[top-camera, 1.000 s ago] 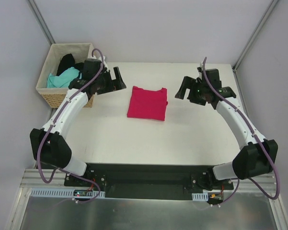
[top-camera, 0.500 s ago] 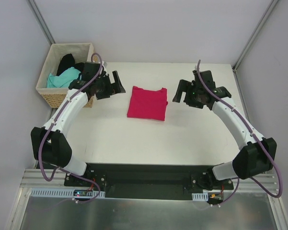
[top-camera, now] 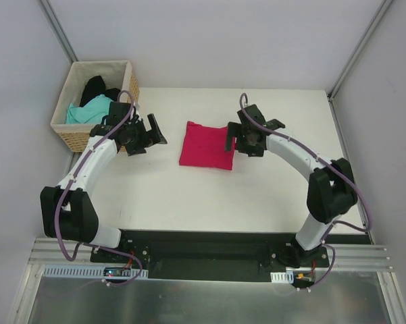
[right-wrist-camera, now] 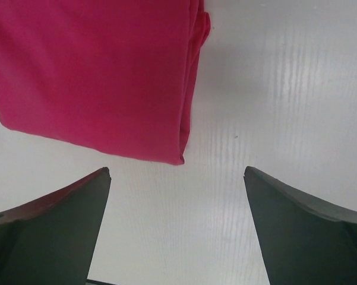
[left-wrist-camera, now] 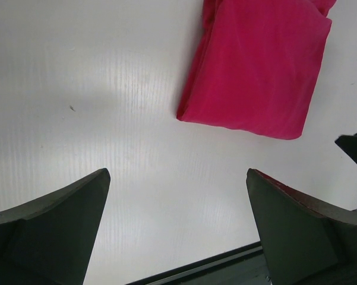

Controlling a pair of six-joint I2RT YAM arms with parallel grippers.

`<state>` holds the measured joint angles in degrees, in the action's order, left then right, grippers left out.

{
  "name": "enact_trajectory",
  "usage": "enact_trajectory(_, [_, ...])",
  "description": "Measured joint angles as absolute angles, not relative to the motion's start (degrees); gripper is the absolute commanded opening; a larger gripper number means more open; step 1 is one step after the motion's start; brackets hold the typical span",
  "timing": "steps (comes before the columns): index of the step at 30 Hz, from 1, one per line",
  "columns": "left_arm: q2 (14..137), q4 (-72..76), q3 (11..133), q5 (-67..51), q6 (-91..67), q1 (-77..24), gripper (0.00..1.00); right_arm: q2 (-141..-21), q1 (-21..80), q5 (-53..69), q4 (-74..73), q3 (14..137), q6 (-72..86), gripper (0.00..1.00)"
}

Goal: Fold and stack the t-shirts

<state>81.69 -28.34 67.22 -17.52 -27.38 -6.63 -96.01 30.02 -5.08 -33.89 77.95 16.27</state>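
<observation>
The crimson-pink t-shirt (top-camera: pixel 205 145) lies folded; I see the right gripper (top-camera: pixel 236 142) at its edge, the left gripper (top-camera: pixel 148 137) nearby, both jaws wide and empty.

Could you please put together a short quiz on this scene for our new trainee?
1. True or false: the crimson-pink t-shirt lies folded on the table.
2. Where are the teal t-shirt and the black t-shirt?
A. In the wicker basket
B. Spread flat on the table
C. On top of the crimson-pink t-shirt
3. Fill in the gap: the left gripper and the right gripper are both ____ and hold nothing.

Key: 1 true; 2 A; 3 open.
</observation>
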Motion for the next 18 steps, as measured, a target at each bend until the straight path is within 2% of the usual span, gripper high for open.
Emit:
enact_trajectory(9, [81.6, -28.3, 66.8, -18.0, -26.9, -5.9, 0.99, -107.6, 28.6, 0.3, -24.7, 80.3, 18.0, 0.88])
enact_trajectory(18, [81.6, -28.3, 66.8, -18.1, -26.5, -5.7, 0.99, -112.2, 26.3, -0.6, -19.9, 84.2, 20.8, 0.85])
